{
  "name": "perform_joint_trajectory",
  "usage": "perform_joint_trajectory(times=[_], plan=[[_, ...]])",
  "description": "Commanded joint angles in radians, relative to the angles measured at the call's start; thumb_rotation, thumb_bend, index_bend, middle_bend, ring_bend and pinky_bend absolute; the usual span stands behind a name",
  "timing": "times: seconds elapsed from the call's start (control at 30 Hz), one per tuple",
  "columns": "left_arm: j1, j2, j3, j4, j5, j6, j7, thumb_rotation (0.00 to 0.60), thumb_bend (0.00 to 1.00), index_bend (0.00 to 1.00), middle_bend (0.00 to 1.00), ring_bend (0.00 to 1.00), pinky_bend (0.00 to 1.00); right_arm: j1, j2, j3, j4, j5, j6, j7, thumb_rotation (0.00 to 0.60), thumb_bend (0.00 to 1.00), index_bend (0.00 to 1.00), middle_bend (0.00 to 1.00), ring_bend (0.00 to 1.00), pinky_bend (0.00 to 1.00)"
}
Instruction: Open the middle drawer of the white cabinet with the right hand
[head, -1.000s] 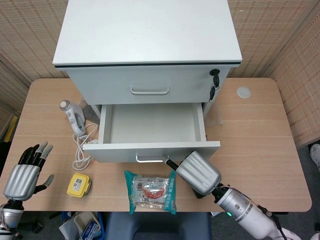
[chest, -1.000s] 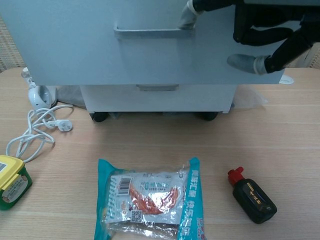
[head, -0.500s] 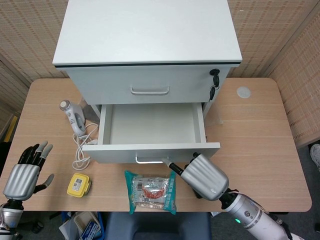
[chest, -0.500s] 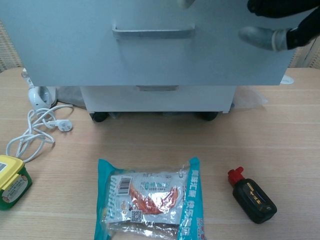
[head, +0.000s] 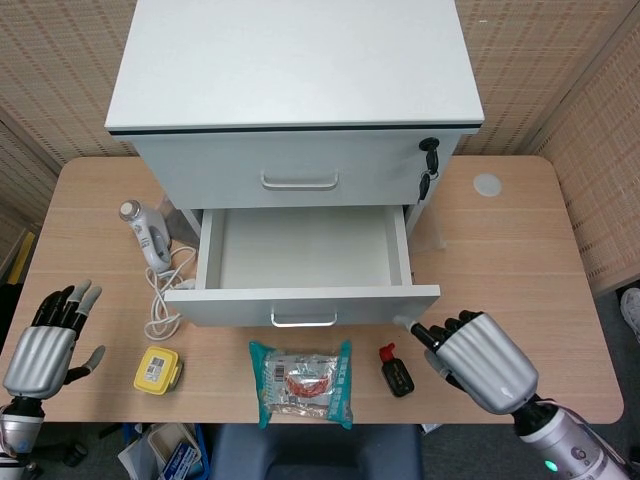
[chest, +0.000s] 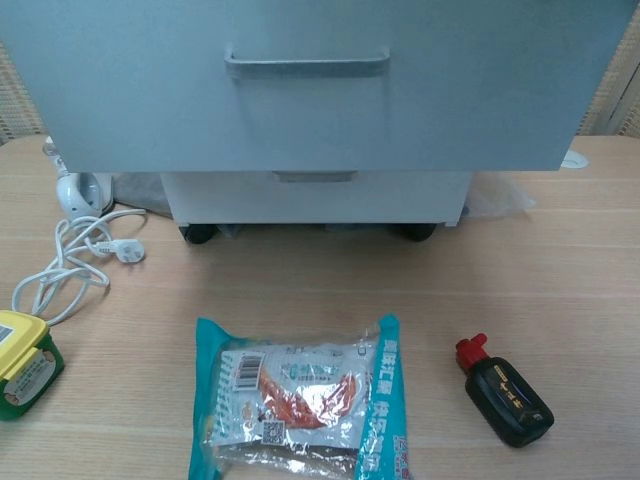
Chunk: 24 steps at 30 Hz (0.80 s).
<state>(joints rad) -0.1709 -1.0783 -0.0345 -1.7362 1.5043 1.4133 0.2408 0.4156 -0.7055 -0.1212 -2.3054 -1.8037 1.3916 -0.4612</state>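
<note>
Middle drawer (head: 300, 270) stands pulled out, its handle (head: 304, 320) now released; right hand (head: 482, 360), withdrawn and empty with fingers apart, indicates the opening is complete.

Before the cabinet (head: 296, 95): tin (head: 158, 369), packet (head: 302, 383), bottle (head: 396, 371), left to right.

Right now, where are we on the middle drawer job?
Looks done: the middle drawer of the white cabinet is pulled well out, its inside showing empty. In hand: nothing; the right hand is off the drawer handle, fingers apart, right of the black bottle. The left hand is idle. Left: nothing obvious.
</note>
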Motion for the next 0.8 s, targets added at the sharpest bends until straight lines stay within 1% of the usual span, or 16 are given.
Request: perform_joint_trajectory(times=[0.03,0.13,0.23,0.3,0.4,0.47,0.53,0.63,0.73,0.8], plan=[[-0.002,-0.002,-0.001,0.003,-0.003,-0.003,-0.002,0.6,0.29,0.0,0.0,0.0,0.09,-0.092,0.017,-0.035,0.079,-0.028,0.077,0.038,0.6,0.41,0.3,0.72,0.74,0.79],[-0.003,-0.006,-0.002,0.008,-0.007,-0.006,-0.003,0.6,0.29,0.0,0.0,0.0,0.09,-0.151,0.015,-0.041,0.128,0.002,0.12,0.047,0.6,0.42,0.34,0.72,0.73,0.79],[-0.003,-0.013,-0.002,0.013,-0.011,-0.008,0.0,0.6,0.29,0.0,0.0,0.0,0.08,-0.201,0.003,-0.032,0.175,0.059,0.161,0.056,0.6,0.41,0.39,0.72,0.72,0.79],[-0.004,-0.018,-0.001,0.014,-0.011,-0.009,-0.001,0.6,0.29,0.0,0.0,0.0,0.08,-0.231,-0.02,-0.017,0.213,0.106,0.189,0.065,0.6,0.42,0.39,0.71,0.71,0.79],[-0.006,-0.024,-0.002,0.017,-0.009,-0.009,0.0,0.6,0.29,0.0,0.0,0.0,0.09,-0.264,-0.064,0.006,0.276,0.177,0.21,0.086,0.6,0.41,0.39,0.67,0.65,0.77],[-0.006,-0.028,-0.003,0.021,-0.007,-0.005,0.0,0.6,0.29,0.0,0.0,0.0,0.08,-0.281,-0.098,0.022,0.325,0.224,0.214,0.104,0.6,0.41,0.37,0.61,0.58,0.72],[-0.005,-0.032,-0.002,0.023,-0.006,-0.004,0.0,0.6,0.29,0.0,0.0,0.0,0.08,-0.293,-0.127,0.036,0.366,0.258,0.215,0.11,0.6,0.41,0.32,0.52,0.49,0.64],[-0.005,-0.036,0.0,0.024,-0.004,-0.003,0.001,0.6,0.29,0.0,0.0,0.0,0.09,-0.309,-0.178,0.056,0.43,0.281,0.225,0.126,0.6,0.41,0.26,0.45,0.41,0.57],[-0.001,-0.039,0.004,0.023,0.001,0.001,0.003,0.6,0.29,0.0,0.0,0.0,0.08,-0.321,-0.211,0.063,0.471,0.28,0.222,0.176,0.6,0.41,0.25,0.41,0.36,0.55],[0.001,-0.039,0.007,0.022,0.004,0.003,0.004,0.6,0.29,0.0,0.0,0.0,0.08,-0.328,-0.224,0.064,0.492,0.277,0.217,0.205,0.6,0.41,0.24,0.41,0.36,0.54]])
